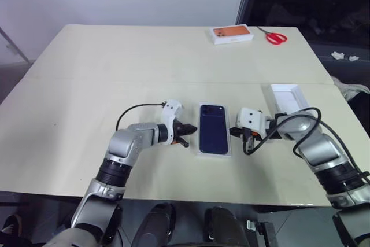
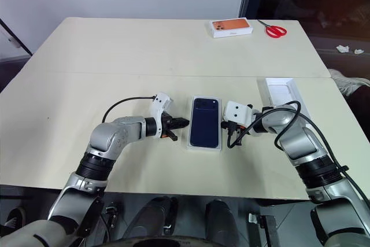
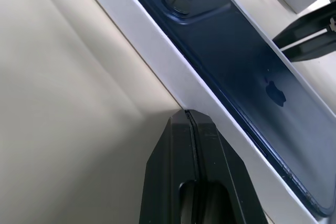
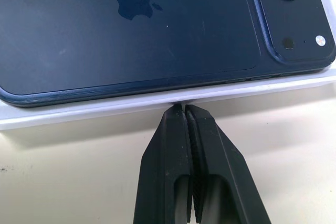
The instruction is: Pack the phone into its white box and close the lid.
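One dark navy phone (image 1: 213,128) is lying back-up in the white box (image 1: 202,150), at the lower centre of the head-camera frame, with its camera cluster at the end nearer the top of the picture. A thin white rim of the box is being shown around the phone on all sides. Both end effectors are being held against the box from opposite sides. The left end effector (image 1: 184,133) is being kept clenched, its two black fingers pressed together, with the tip at the box's left long wall; in the left wrist view the tip (image 3: 188,116) is seen touching that wall. The right end effector (image 4: 185,109) is likewise clenched on nothing, its tip being held at the box's right long wall, just below the phone's edge in the right wrist view. The lid (image 1: 287,97) is lying open side up at the right of the frame, well apart from the box. On the pale bench (image 1: 115,73), toward the upper right, an orange-topped box (image 1: 232,33) and red scissors (image 1: 274,36) are resting side by side.
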You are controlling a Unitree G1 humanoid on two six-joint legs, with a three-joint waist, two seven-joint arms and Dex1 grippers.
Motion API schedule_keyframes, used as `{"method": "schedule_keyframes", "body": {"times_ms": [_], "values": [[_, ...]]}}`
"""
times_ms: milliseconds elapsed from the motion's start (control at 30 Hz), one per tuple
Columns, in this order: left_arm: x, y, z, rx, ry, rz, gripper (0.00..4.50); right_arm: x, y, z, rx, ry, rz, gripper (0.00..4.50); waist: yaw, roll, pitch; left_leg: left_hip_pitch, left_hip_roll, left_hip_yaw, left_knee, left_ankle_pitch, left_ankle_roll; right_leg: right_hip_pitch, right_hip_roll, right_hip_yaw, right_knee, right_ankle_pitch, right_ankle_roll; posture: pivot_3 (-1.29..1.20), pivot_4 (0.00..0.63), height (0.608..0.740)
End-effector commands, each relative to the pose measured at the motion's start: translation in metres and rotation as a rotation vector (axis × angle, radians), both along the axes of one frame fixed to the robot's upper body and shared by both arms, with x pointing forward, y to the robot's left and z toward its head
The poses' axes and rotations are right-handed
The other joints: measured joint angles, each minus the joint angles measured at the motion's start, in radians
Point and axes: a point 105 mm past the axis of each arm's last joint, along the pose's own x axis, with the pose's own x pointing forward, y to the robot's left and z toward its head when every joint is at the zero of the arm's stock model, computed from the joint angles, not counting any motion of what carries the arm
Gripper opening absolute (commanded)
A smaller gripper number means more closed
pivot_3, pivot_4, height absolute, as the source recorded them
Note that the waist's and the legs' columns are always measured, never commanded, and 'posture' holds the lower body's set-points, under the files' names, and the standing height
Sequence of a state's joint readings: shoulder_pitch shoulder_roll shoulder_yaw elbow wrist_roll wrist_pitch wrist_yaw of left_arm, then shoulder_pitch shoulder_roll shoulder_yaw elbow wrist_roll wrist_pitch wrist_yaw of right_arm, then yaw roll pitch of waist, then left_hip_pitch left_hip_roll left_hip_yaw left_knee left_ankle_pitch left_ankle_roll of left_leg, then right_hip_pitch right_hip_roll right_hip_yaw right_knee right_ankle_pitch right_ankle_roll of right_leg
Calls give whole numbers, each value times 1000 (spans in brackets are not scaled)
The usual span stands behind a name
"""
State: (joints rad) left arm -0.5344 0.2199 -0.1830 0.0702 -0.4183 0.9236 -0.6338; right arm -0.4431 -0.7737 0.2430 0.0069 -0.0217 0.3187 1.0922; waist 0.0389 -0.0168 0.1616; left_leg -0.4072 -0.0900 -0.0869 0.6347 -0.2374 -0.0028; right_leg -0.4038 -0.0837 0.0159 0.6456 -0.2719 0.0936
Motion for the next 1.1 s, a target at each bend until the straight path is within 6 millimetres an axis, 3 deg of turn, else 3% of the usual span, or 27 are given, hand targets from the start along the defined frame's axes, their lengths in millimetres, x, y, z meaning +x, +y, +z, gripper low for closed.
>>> {"method": "schedule_keyframes", "body": {"times_ms": [33, 100, 167, 200, 267, 433, 500, 633, 900, 1100], "values": [[-10, -6, -8, 18, 22, -60, 0, 1, -5, 5, -21, -35, 3, 114, -1, 0, 0, 0, 0, 0, 0, 0, 0, 0, 0, 0, 0, 0, 0, 0, 150, 740], [-6, 9, -7, 46, -8, -32, 0, 3, -12, 13, -12, -31, -20, 114, -1, 0, 0, 0, 0, 0, 0, 0, 0, 0, 0, 0, 0, 0, 0, 0, 150, 740], [-3, 20, -3, 44, -27, -15, 0, 5, -18, 20, -4, -33, -38, 624, -3, 0, 0, 0, 0, 0, 0, 0, 0, -1, 0, 0, 0, 0, 0, 0, 150, 740], [0, 29, 1, 39, -49, 1, 253, 5, -21, 27, 10, -28, -54, 921, -3, 0, 0, 0, 0, 0, -1, 0, 0, -1, 0, 0, 0, 0, 0, 0, 150, 740], [2, 45, 10, 27, -78, 22, 884, 8, -26, 40, 40, -32, -87, 1878, -7, 0, 1, 0, 1, 0, -1, 0, 0, -2, 1, 0, 0, 0, 0, 0, 150, 740], [0, 79, 34, -8, -179, 16, 3398, 24, -42, 66, 142, -10, -297, 4457, -36, 1, 3, 0, 3, 0, -4, 1, -2, -4, 2, 1, 2, 0, 0, 0, 150, 740], [0, 87, 42, -34, -186, 26, 4425, 30, -50, 71, 133, -21, -369, 4500, -34, 2, 3, -1, 3, 1, -4, 1, -2, -5, 2, 1, 2, 0, 0, 0, 150, 740], [7, 104, 58, -59, -285, 69, 4425, 35, -73, 85, 190, 78, -574, 4500, -27, 2, 4, -2, 2, 1, -3, 1, -2, -5, 0, 1, 1, 0, 0, 0, 150, 740], [0, 108, 51, -74, -277, 66, 4425, 23, -96, 80, 142, 238, -869, 4500, -28, 3, 5, -3, 1, 1, -4, 0, 0, -6, -1, 1, -1, 0, -1, 0, 150, 740], [-2, 97, 47, -100, -289, 69, 4425, 25, -81, 77, 265, 402, -1042, 4500, -36, 4, 6, -3, 2, 2, -4, 0, -1, -7, -1, 2, 2, 0, 0, 0, 150, 740]]}}
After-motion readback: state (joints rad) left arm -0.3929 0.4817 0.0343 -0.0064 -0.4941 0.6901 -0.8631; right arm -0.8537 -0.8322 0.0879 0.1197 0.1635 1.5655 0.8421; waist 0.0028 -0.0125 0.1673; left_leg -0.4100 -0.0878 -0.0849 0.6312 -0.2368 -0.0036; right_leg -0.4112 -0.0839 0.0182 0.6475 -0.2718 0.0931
